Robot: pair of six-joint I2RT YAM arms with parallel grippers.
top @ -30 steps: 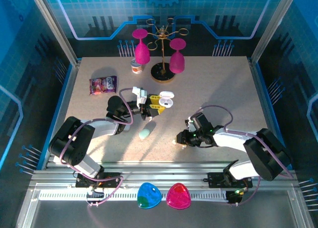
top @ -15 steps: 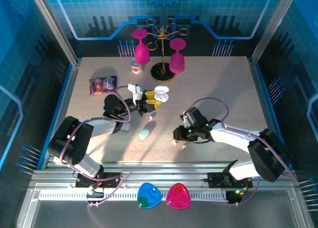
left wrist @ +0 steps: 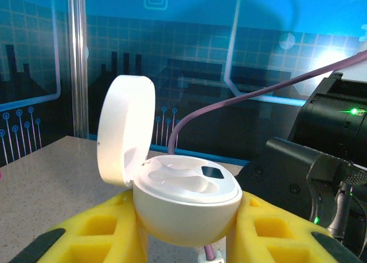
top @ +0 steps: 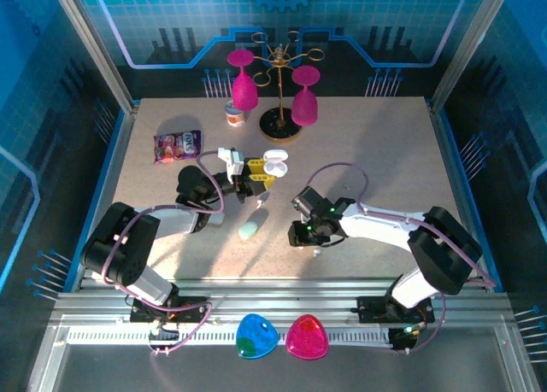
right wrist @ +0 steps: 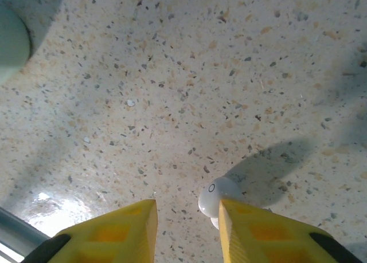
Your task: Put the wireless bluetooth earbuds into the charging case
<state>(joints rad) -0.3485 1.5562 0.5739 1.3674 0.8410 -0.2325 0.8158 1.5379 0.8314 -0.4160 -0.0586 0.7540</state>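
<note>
My left gripper [left wrist: 186, 217] is shut on the white charging case [left wrist: 186, 197]. Its yellow fingers [left wrist: 97, 231] press both sides of the round body. The lid stands open to the left and two moulded wells show on top. In the top view the charging case [top: 275, 163] hangs above the table's middle. One white earbud [right wrist: 221, 197] lies on the speckled table, right against the inner edge of my right finger [right wrist: 258, 234] and partly hidden behind it. My right gripper [right wrist: 186, 208] stands open, low over the table [top: 306, 241], with the earbud [top: 316, 252] beside it.
A mint case [top: 249, 230] lies on the table left of my right gripper, its edge showing in the right wrist view [right wrist: 11, 45]. At the back stand a rack with pink glasses [top: 282, 110], a small cup [top: 235, 114] and a snack packet [top: 177, 144].
My right arm has swung left towards the table's middle and risen slightly, staying low by the earbud. The left gripper shifted slightly back and left with the case, then held still.
</note>
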